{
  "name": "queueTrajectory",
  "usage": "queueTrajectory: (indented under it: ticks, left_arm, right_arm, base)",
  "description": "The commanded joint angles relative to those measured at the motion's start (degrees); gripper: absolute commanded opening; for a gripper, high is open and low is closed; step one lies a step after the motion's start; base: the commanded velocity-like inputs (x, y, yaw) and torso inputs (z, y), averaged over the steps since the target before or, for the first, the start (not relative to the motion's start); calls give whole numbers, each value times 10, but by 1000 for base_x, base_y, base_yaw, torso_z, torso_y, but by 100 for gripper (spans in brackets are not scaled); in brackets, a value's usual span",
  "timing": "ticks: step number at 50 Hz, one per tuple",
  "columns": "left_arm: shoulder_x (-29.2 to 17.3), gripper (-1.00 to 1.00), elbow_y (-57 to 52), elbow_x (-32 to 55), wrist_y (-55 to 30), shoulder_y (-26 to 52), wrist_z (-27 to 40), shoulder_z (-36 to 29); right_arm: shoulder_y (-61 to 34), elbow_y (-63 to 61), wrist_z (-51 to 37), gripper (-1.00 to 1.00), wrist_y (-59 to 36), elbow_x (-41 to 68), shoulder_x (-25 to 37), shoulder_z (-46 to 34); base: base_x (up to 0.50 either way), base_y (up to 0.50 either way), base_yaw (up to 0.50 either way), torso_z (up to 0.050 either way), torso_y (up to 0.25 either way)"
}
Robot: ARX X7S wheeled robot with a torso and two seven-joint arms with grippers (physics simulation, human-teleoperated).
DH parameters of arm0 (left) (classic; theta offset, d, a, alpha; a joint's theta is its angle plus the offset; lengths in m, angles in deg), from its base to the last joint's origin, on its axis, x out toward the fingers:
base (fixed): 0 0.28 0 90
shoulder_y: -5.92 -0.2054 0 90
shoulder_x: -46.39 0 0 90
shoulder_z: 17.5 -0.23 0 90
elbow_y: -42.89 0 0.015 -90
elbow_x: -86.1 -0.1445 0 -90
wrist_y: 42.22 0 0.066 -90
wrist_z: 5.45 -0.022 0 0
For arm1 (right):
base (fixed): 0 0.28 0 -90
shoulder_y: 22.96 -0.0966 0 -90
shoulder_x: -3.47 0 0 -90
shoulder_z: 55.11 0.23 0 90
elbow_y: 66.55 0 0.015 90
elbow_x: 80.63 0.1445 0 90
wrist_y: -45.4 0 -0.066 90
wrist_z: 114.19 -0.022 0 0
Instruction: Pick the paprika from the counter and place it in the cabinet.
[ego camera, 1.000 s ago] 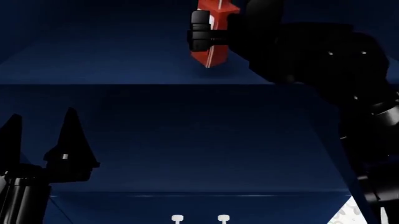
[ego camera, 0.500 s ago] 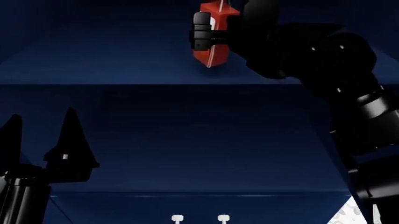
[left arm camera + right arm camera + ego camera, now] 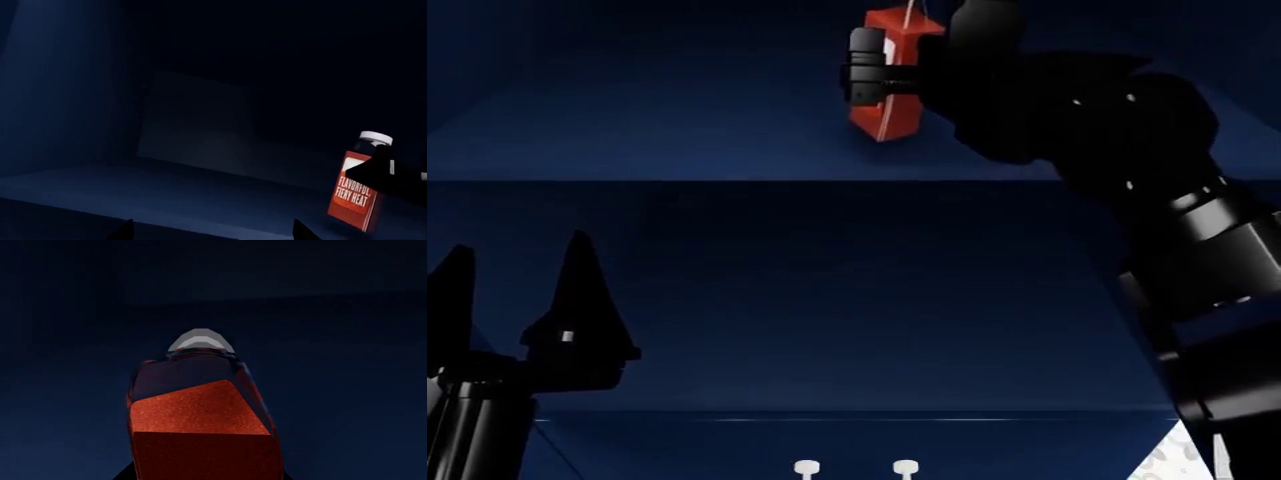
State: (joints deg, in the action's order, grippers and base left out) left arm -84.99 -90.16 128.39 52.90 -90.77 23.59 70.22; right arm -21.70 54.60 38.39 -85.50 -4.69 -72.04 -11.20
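The paprika (image 3: 888, 90), a red-labelled bottle with a white cap, hangs tilted inside the cabinet (image 3: 667, 130) recess, low over a shelf. My right gripper (image 3: 874, 70) is shut on it, one black finger across its side. In the right wrist view the paprika (image 3: 200, 425) fills the space between the jaws of my right gripper (image 3: 203, 475). The left wrist view shows the paprika (image 3: 352, 197) from the side, its base near the shelf (image 3: 200, 195); whether it touches, I cannot tell. My left gripper (image 3: 514, 300) stands open and empty, low at the left. The counter is out of view.
The navy shelf front edge (image 3: 761, 182) runs across the view below the bottle. Two white knobs (image 3: 807, 467) (image 3: 905, 467) show at the bottom. The recess's dark walls (image 3: 60, 100) close in on both sides. My right arm (image 3: 1174, 200) fills the right side.
My right arm has carried the paprika a little to the right and farther into the recess. The left gripper has not moved.
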Motion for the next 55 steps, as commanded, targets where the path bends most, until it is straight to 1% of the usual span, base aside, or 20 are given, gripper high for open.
queueTrajectory:
  ticks: [1, 34, 35, 43, 55]
  left_arm:
    - [0, 100, -2, -2, 0, -2, 1, -1]
    - [1, 100, 2, -4, -1, 1, 0, -5]
    - [1, 100, 2, -4, -1, 1, -1, -5]
    - [1, 100, 3, -4, -2, 2, -1, -6]
    - [0, 100, 1, -4, -1, 1, 0, -5]
  right_arm:
    - [-16, 51, 38, -100, 16, -43, -13, -7]
    - [-33, 125, 81, -100, 30, -66, -29, -23]
    - [-34, 129, 82, 100, 26, -67, -30, -25]
    - [-35, 148, 93, 100, 18, -70, -39, -34]
    - [-35, 138, 89, 100, 13, -67, -35, -33]
  base:
    - [0, 0, 0, 0, 0]
    - [0, 0, 0, 0, 0]
    - [0, 0, 0, 0, 10]
    - [0, 0, 0, 0, 0]
    - [0, 0, 0, 0, 0]
